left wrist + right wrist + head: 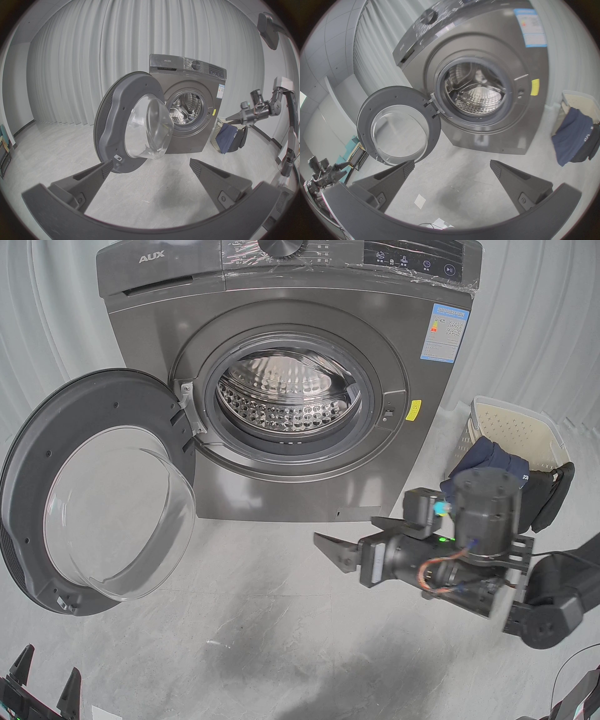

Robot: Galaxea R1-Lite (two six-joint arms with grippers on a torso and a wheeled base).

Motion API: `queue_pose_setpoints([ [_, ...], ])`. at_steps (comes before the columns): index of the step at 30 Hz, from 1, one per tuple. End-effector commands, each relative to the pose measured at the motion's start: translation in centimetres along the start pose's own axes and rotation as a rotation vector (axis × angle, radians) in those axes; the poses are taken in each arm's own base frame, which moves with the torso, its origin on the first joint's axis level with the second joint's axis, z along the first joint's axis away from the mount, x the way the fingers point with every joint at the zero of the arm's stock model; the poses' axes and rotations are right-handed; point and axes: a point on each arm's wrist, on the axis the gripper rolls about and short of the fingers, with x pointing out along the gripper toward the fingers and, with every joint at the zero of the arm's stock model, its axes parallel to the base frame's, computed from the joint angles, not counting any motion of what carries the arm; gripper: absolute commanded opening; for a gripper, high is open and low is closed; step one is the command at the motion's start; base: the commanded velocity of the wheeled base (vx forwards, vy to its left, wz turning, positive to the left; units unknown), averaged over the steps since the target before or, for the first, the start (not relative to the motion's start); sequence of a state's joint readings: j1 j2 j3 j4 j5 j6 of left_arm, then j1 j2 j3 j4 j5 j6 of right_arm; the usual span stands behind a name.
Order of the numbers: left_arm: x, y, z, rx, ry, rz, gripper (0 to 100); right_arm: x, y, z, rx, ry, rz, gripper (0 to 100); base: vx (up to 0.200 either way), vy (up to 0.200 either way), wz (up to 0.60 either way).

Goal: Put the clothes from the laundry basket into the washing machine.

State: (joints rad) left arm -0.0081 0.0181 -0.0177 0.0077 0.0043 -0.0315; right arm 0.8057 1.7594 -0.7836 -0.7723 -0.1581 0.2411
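Pleated white curtain (78,62) walls; grey marbled floor (250,627).

Curtained test studio: white drapes (78,62) behind a washing machine (287,484).

Right arm (484,515): dark grey housings, cylindrical joint cap ringed with screws, exposed orange cable loop, green indicator light. Left gripper (150,162) and right gripper (451,165): dark grey wedge fingers (518,184), textured tips.

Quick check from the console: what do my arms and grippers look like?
The left gripper and right gripper match: dark grey wedge-shaped fingers with dotted pads, mounted on a curved dark bar. The right arm is black, with a round wrist housing, a looped orange cable and a small green light.
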Motion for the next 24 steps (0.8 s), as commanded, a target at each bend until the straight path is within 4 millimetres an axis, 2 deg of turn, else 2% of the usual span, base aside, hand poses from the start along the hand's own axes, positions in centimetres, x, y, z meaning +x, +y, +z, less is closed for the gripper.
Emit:
queue_pose_setpoints([
  [1, 0.0, 0.0, -0.4, -0.001, 0.004, -0.001, 100, -10.4, -4.7, 1.3, 0.019, -0.169, -0.122, 100, 0.0, 0.0, 0.0],
  [5, 0.0, 0.0, -0.4, 0.004, 0.006, -0.004, 100, -15.2, -7.1, 0.8, 0.007, -0.248, -0.239, 100, 0.0, 0.0, 0.0],
  [6, 0.0, 0.0, -0.4, 0.004, 0.006, -0.004, 100, -15.3, -7.2, 0.8, 0.005, -0.249, -0.244, 100, 0.0, 0.0, 0.0],
  [7, 0.0, 0.0, -0.4, 0.001, 0.006, -0.004, 100, -17.7, -7.7, 0.3, -0.021, -0.288, -0.287, 100, 0.0, 0.0, 0.0],
  [10, 0.0, 0.0, -0.4, 0.002, 0.006, -0.004, 100, -21.2, -8.1, -0.8, -0.07, -0.348, -0.341, 100, 0.0, 0.0, 0.0],
  [12, 0.0, 0.0, -0.4, 0.002, 0.006, -0.004, 100, -22.7, -8.3, -1.9, -0.091, -0.343, -0.384, 100, 0.0, 0.0, 0.0],
  [17, 0.0, 0.0, -0.4, 0.004, 0.006, -0.004, 100, -26.2, -7.5, -3.1, -0.111, -0.372, -0.413, 100, 0.0, 0.0, 0.0],
  [24, 0.0, 0.0, -0.4, 0.002, 0.006, -0.004, 100, -28.4, -7.1, -3.5, -0.121, -0.454, -0.486, 100, 0.0, 0.0, 0.0],
])
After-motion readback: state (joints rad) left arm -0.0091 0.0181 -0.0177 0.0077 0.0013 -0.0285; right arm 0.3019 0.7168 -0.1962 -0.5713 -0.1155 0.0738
